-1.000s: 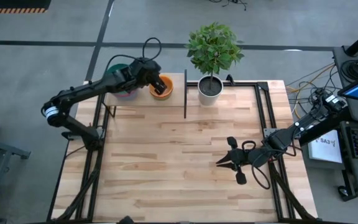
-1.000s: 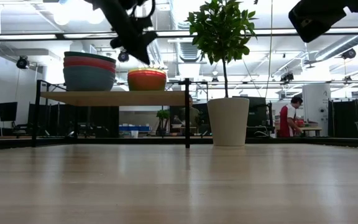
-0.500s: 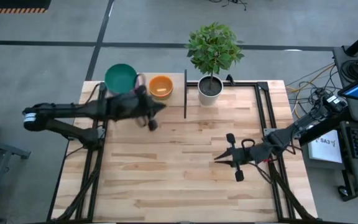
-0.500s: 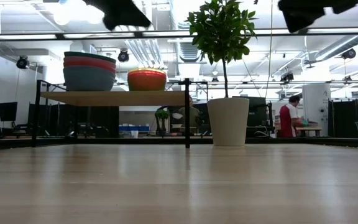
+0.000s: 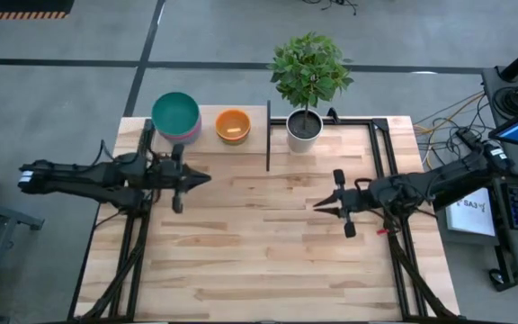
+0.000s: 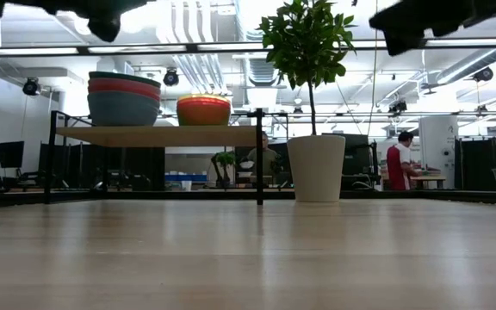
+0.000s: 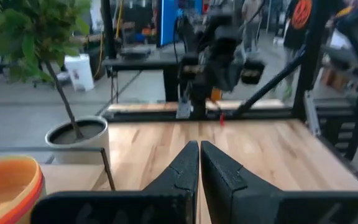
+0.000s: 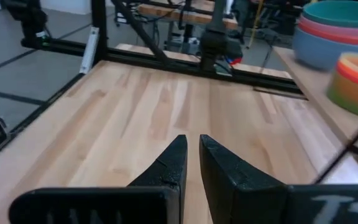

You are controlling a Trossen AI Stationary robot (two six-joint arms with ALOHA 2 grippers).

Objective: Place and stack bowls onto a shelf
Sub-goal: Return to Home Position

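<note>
Two stacks of bowls stand on the shelf at the table's far left. One has a teal bowl on top, over red and blue-grey ones. The other is an orange stack with a yellow rim, next to the black divider. My left gripper is shut and empty, hovering over the table near the shelf's front edge. My right gripper is shut and empty over the table's right half. Both point toward the table's middle.
A white plant pot with a leafy plant stands at the far edge, just right of the divider. Black frame rails run along the table's left and right sides. A person stands in the room behind.
My left gripper has drawn back from the orange stack on the shelf, moving toward the table's near and left side, and now hovers level over the tabletop. My right gripper has shifted a little toward the far edge. The bowls have stayed in place.
</note>
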